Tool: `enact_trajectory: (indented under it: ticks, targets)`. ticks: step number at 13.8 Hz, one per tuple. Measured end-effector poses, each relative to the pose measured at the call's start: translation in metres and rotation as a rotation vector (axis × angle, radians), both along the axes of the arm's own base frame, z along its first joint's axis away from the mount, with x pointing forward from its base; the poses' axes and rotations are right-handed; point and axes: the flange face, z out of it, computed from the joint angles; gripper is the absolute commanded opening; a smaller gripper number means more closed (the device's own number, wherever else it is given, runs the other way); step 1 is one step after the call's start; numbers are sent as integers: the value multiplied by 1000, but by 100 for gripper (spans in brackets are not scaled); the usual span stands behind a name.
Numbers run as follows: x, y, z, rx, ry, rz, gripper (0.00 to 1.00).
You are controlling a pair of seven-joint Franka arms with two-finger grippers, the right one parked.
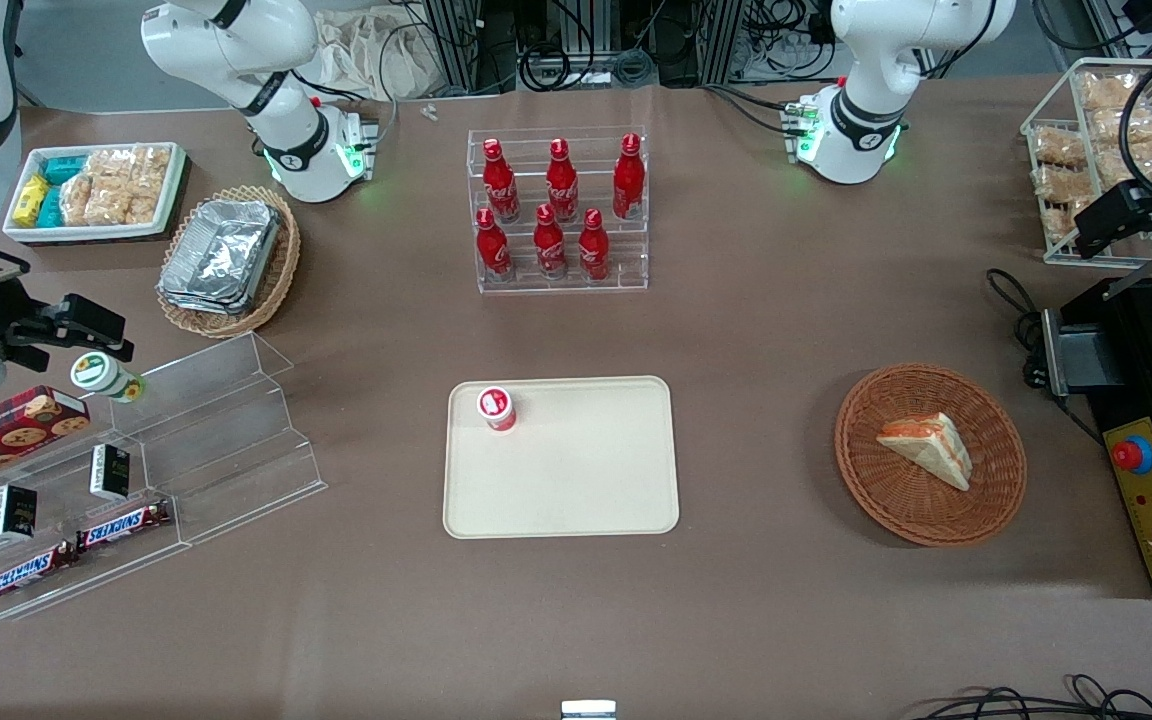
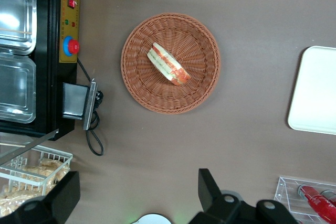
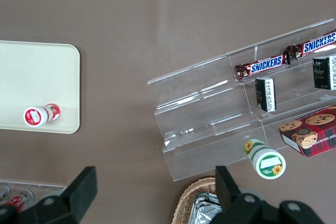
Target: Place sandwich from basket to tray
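While nothing of the task is done yet, front view lists: sandwich [image 1: 926, 446] lying in the basket [image 1: 929, 453]; tray [image 1: 561, 457] holding only a small red-capped cup [image 1: 497, 407]; gripper [image 1: 1131, 222] raised toward the working arm's end, well apart from the basket, beside a wire rack of snacks [image 1: 1101, 150]. Left wrist view: fingers [image 2: 210, 190] spread wide, empty, high above brown table [image 2: 252, 145]; sandwich off ahead of them. Right wrist view: clear acrylic shelf [image 3: 210, 119], Snickers bars [image 3: 262, 65]. Remaining: descend, grasp, carry, release.

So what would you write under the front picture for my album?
Sandwich waits in its basket; the tray holds a small red cup; the open gripper hangs high above the table.
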Motion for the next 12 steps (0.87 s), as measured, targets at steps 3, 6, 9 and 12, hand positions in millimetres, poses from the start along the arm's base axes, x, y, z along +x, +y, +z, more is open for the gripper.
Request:
enact_trajectory:
  ticks: [3,6,9,12]
  targets:
    - [1,-1,-1,-10,-1,-2,100]
    - [4,-4,-4,-21,-3,-6,100]
    - [7,-9,-13,-22,12,-15,100]
    - [16,-12,-27,-32,2,-19,100]
